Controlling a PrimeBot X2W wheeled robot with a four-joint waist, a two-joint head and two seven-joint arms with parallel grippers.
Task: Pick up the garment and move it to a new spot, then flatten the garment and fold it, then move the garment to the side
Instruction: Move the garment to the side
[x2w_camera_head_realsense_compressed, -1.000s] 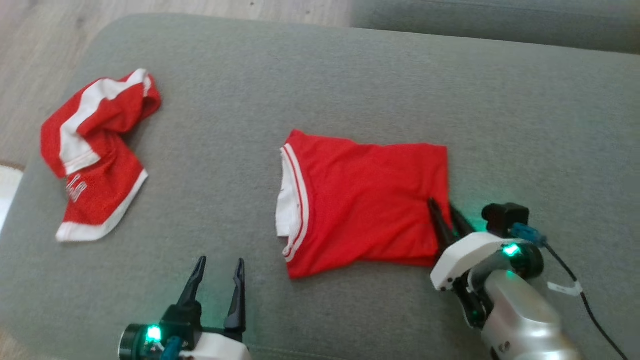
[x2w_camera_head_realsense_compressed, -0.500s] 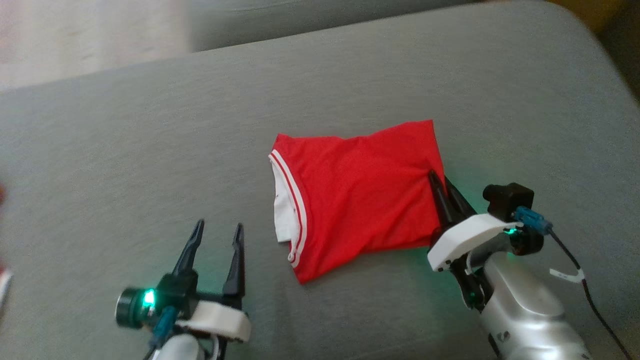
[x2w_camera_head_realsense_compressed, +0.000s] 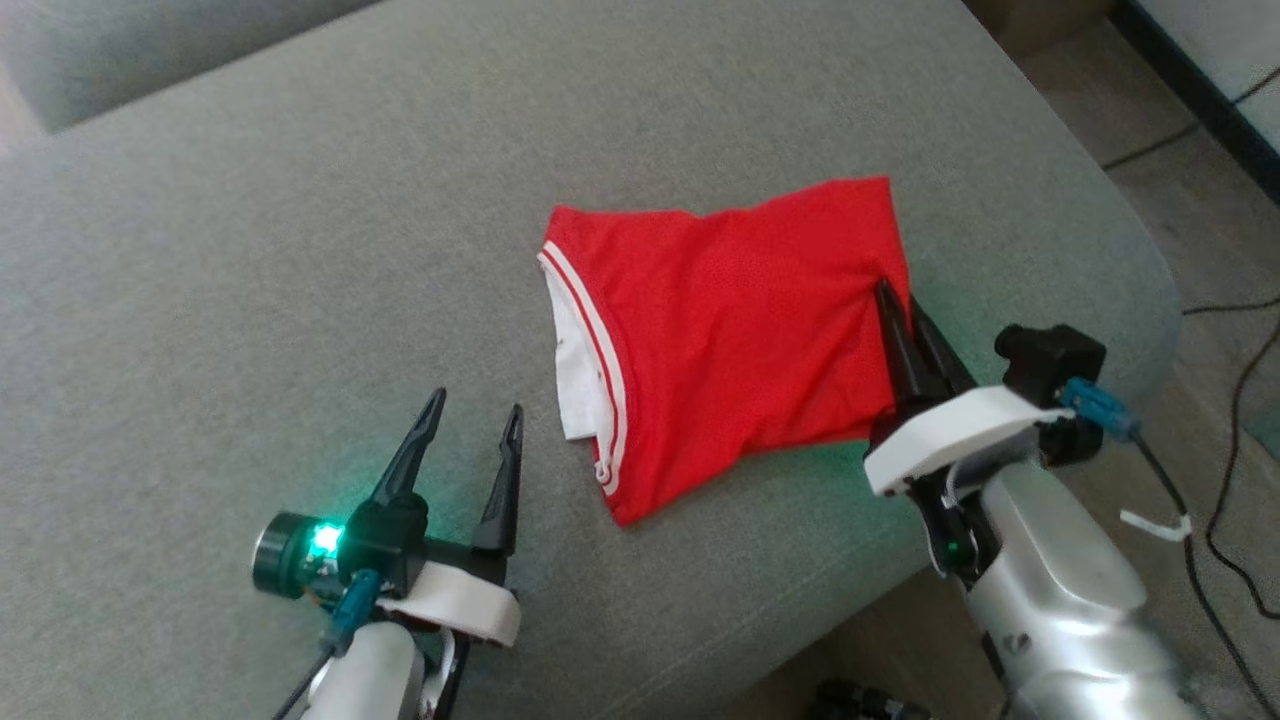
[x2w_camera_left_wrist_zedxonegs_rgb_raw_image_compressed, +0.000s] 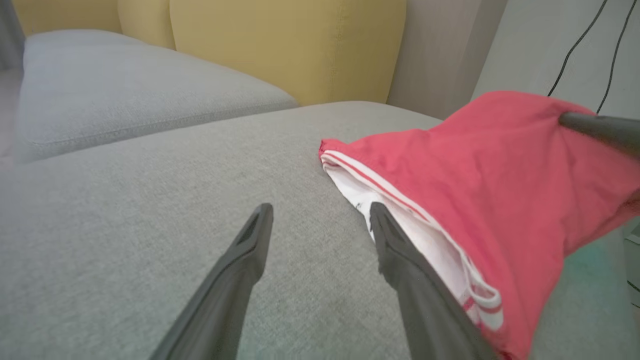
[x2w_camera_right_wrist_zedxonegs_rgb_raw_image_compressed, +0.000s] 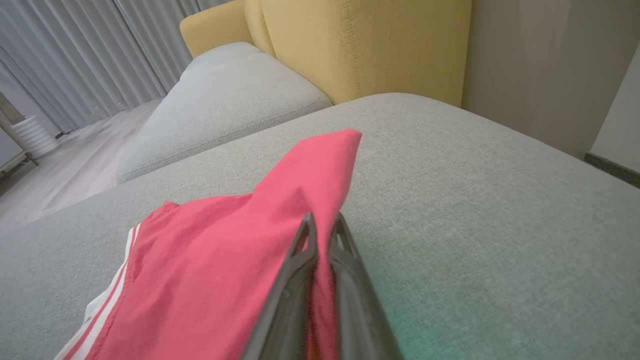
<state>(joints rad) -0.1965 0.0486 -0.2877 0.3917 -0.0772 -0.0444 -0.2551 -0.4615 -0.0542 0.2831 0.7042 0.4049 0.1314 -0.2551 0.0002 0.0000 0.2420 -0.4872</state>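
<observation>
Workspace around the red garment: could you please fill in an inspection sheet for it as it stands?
Surface: grey sofa cushion, woven fabric, rounded front edge.
Job's things: red garment with white trim, folded; its right edge is pinched and lifted.
Clutter: nothing seen.
Grippers: right gripper shut on the garment's right edge; left gripper open and empty, beside the white trim.
Cables: black cables on the floor right of the cushion.
Surroundings: yellow backrest, second grey cushion, grey curtains, wooden floor.

Gray sofa seat (x2w_camera_head_realsense_compressed: 250, 200) w/ yellow backrest (x2w_camera_right_wrist_zedxonegs_rgb_raw_image_compressed: 360, 45); gray curtains (x2w_camera_right_wrist_zedxonegs_rgb_raw_image_compressed: 75, 55), wood floor (x2w_camera_right_wrist_zedxonegs_rgb_raw_image_compressed: 60, 170), beige wall (x2w_camera_right_wrist_zedxonegs_rgb_raw_image_compressed: 525, 65).
</observation>
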